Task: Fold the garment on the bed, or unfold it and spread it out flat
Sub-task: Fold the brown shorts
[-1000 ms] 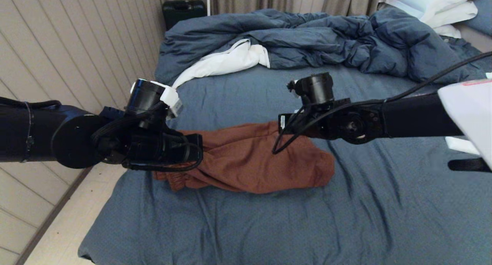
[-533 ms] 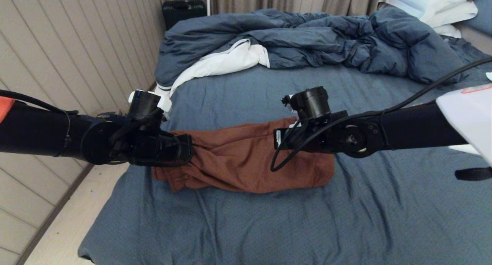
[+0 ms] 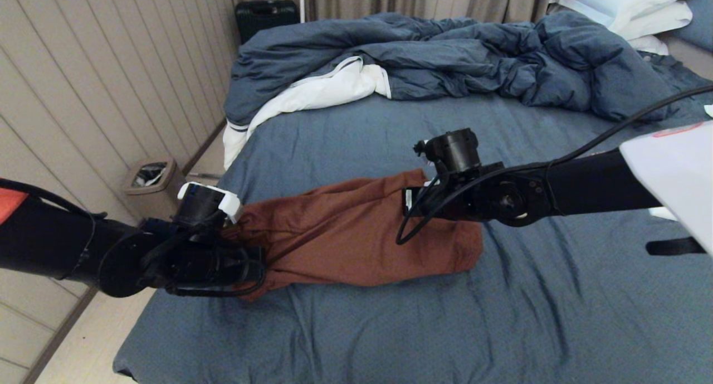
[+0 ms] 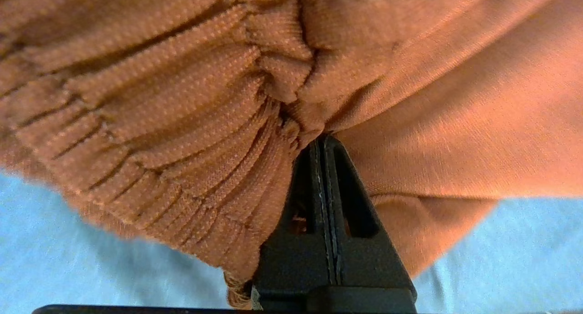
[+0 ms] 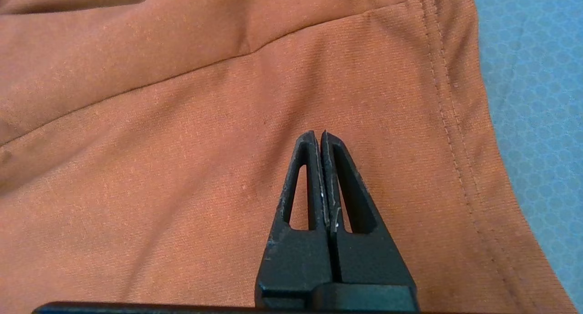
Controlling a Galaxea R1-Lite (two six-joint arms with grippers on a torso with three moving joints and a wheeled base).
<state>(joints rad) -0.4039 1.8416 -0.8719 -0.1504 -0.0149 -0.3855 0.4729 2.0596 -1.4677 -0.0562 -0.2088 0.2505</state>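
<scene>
The garment [image 3: 356,233], rust-brown shorts, lies bunched across the middle of the bed [image 3: 390,328], with its waistband toward the left edge. My left gripper [image 3: 256,261] is shut on the gathered elastic waistband [image 4: 182,122], with the cloth pinched at the left gripper [image 4: 324,141] tips. My right gripper [image 3: 412,201] is over the shorts' far right part. In the right wrist view, the right gripper [image 5: 319,134] is shut with nothing between its fingers, its tips at the smooth leg cloth [image 5: 182,168] near a stitched hem [image 5: 455,122]. Drawstring and logo are hidden.
A rumpled blue duvet [image 3: 445,55] with white lining [image 3: 323,91] fills the far side of the bed, with white pillows [image 3: 624,5] at the far right. A waste bin [image 3: 147,178] and a black case [image 3: 266,13] stand on the floor by the panelled wall at left.
My left gripper has moved down and toward the near left edge with the waistband in it, stretching the shorts leftward. The right gripper sank slightly and stays over the leg.
</scene>
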